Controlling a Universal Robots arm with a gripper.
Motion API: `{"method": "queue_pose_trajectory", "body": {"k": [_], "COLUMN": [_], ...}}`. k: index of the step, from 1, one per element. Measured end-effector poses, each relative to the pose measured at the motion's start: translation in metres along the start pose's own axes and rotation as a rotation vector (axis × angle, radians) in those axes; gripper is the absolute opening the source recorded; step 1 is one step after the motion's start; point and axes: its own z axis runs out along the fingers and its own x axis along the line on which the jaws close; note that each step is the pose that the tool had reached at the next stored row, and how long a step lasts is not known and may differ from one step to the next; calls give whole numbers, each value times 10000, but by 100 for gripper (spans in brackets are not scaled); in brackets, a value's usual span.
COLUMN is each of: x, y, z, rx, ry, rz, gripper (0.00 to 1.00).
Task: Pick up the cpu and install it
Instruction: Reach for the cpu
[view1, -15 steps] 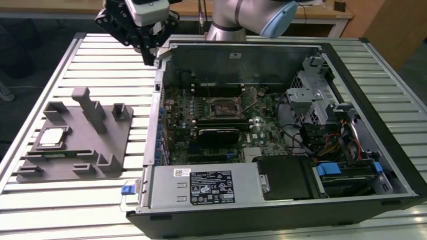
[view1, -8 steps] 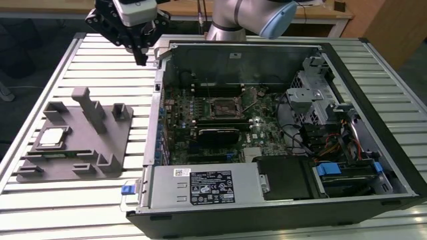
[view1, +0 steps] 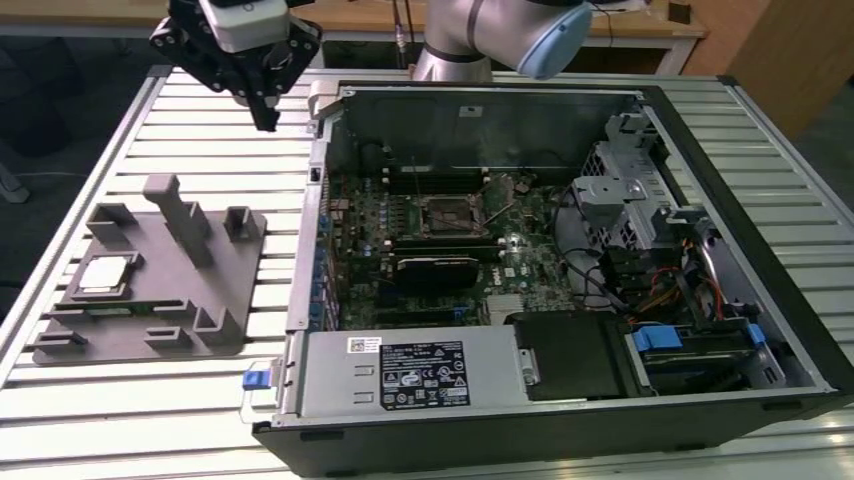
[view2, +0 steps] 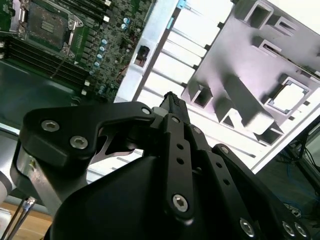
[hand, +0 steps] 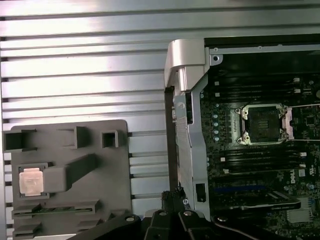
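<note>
Cpu lies in a pocket of the grey holder, pincer pressed together, empty & well apart; a skewed pinch could jam it vs pocket walls.

The arm holds its claw pointing down, pinched closed.

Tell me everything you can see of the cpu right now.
The cpu is a small flat square chip with a silvery metal top and a thin pale rim. It lies level, metal side up, in a square recess of the grey holder on the slatted table, outside the computer case. Only the holder touches it.
</note>
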Motion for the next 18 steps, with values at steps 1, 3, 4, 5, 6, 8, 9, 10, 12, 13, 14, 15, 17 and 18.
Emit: {"method": "queue_pose_trajectory", "body": {"k": [1, 3, 4, 5, 6, 8, 9, 10, 12, 13, 14, 15, 17, 18], "x": [19, 58, 79, 99, 120, 159, 178, 198, 234, 252, 271, 291, 356, 377], "y": [-1, -4, -6, -7, -9, -12, -13, -15, -17, -19, -20, -22, -27, -28], "z": [0, -2, -2, -3, -3, -5, -5, -6, -7, -8, -8, -9, -10, -11], "rx": [0, 0, -1, 0, -1, 0, 0, 0, -1, 0, -1, -1, -2, -1], "ry": [-1, -2, -3, -4, -6, -7, -8, -9, -11, -12, -14, -15, -19, -20], "rz": [1, 1, 1, 0, 1, -1, -1, -1, 0, 0, 0, 0, -1, -1], "gripper": [11, 11, 11, 11, 11, 11, 11, 11, 11, 11, 11, 11, 11, 11]}}
